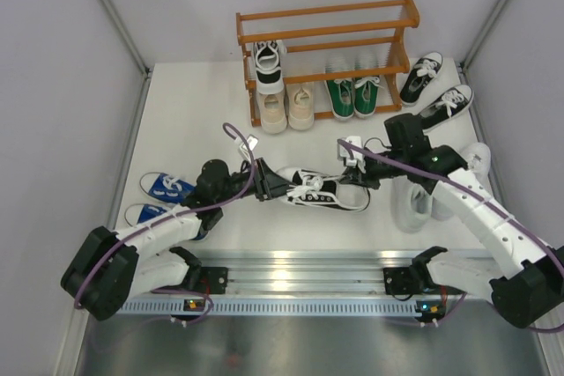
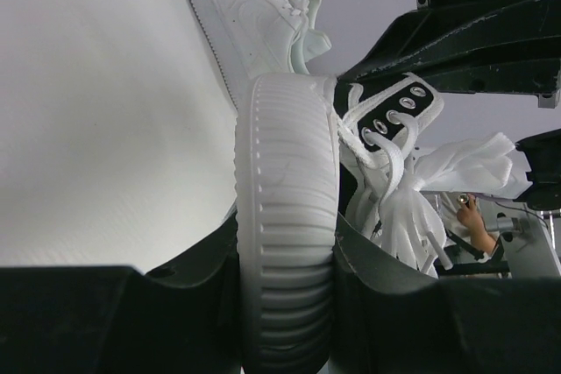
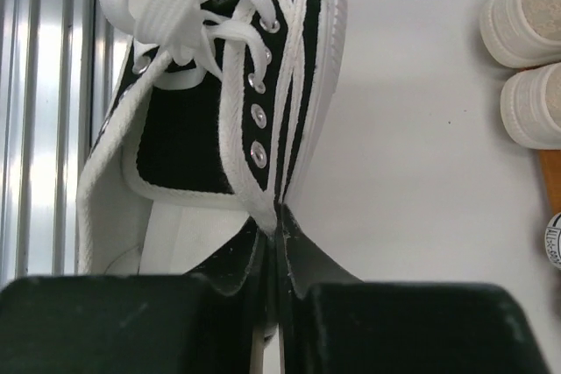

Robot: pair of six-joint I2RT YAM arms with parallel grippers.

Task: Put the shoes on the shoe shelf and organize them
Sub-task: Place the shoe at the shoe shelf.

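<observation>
White tabletop point(image 1: 194, 121), boxed in by pale grey walls, fills what we see from above, and the shelf point(image 1: 326, 17) stands at its 12 o'clock edge. On the bottom tier we find the beige pair point(image 1: 286, 107) toward 11 o'clock and the green pair point(image 1: 352, 96) beside it toward 1 o'clock, toes facing us. A lone black sneaker point(image 1: 267, 61) sits on the middle tier directly above the beige pair. Off the shelf, a loose black pair point(image 1: 421, 77) lies on the table at 2 o'clock, just beside the shelf's end. The blue pair point(image 1: 166, 188) lies at 9 o'clock, partly under the left arm, and the white pair point(image 1: 414, 204) lies between 3 and 4 o'clock, under the right arm. At the centre we see the black shoe point(image 1: 315, 191) stretched between both arms, toe to 9 o'clock and heel to 3 o'clock. The left gripper point(image 1: 275, 184) clamps its ribbed white toe cap point(image 2: 285, 172), a finger pressed on each side. The right gripper point(image 3: 276, 251) has its fingers nearly together, pinching the thin collar edge at the heel end, with the laces fanned out beyond it.
</observation>
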